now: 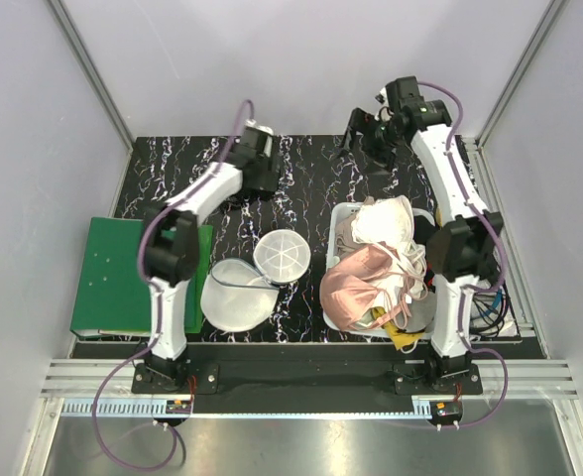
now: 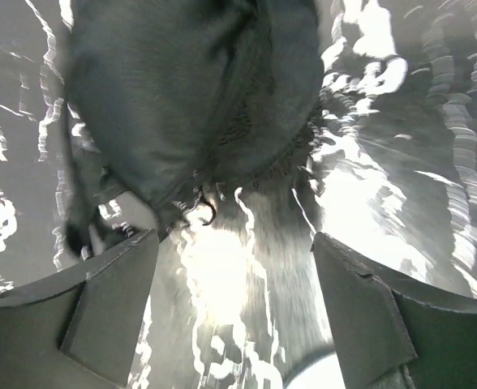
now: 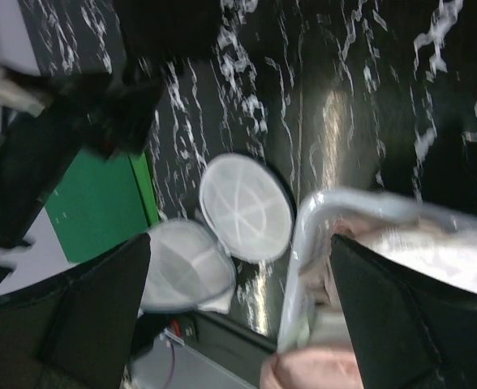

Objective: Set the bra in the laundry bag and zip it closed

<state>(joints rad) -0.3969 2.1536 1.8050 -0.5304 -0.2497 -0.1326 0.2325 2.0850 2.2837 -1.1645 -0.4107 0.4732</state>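
Observation:
The black bra (image 2: 190, 105) lies crumpled on the marbled black table, filling the upper part of the left wrist view. My left gripper (image 2: 234, 312) is open just short of it, with only tabletop between the fingers. From above, the left gripper (image 1: 260, 178) points down at the far middle of the table, and the bra is hard to make out there. The laundry bag (image 1: 234, 293) lies open near the front, its ribbed round panel (image 1: 284, 256) flipped up beside it. The right wrist view shows the laundry bag (image 3: 182, 267) too. My right gripper (image 1: 351, 139) hovers open at the far right, holding nothing.
A white basket (image 1: 339, 220) on the right holds a shiny pink garment (image 1: 356, 288) and a white cloth (image 1: 386, 220). A green board (image 1: 118, 278) lies at the left edge. Grey walls close in the table on three sides.

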